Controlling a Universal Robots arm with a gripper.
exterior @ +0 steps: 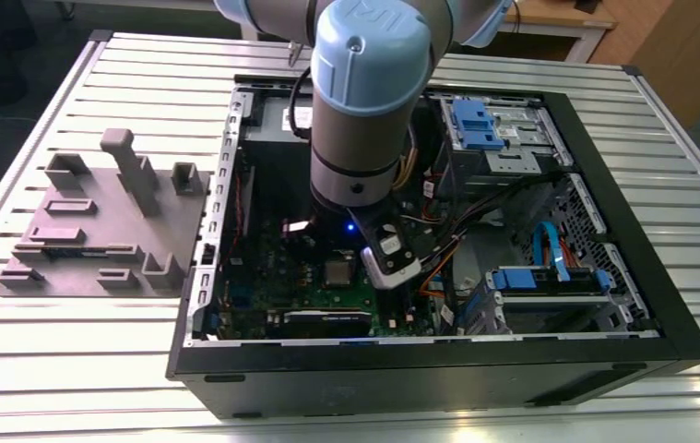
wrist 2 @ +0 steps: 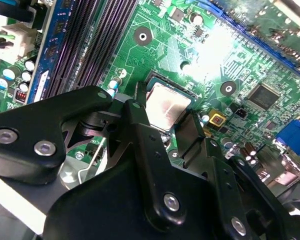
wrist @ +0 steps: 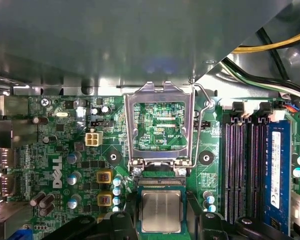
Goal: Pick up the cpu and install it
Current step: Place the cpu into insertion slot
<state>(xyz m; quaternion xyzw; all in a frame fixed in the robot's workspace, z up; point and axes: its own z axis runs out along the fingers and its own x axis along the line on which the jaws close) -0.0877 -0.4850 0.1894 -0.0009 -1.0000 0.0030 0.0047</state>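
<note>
The cpu (wrist: 161,207), a small square chip with a shiny pale silver top, lies flat over the motherboard socket, just below the raised metal bracket (wrist: 160,125). My gripper (wrist: 161,222) reaches down into the open computer case (exterior: 645,277), its black fingers (wrist: 129,220) pressed close against two opposite edges of the chip. In the second wrist view the cpu (wrist 2: 169,102) sits between the same fingers (wrist 2: 190,127), inside the dark socket frame. The exterior view shows the cpu (exterior: 339,270) low on the green board beside my gripper (exterior: 362,265).
A grey-mauve plastic block with upright posts (exterior: 103,221) stands on the slatted table at the exterior view's left. Inside the case are memory slots (wrist: 245,170), blue drive cages (exterior: 485,125), orange and black cables (exterior: 473,231) and a grey power-supply box (exterior: 273,115).
</note>
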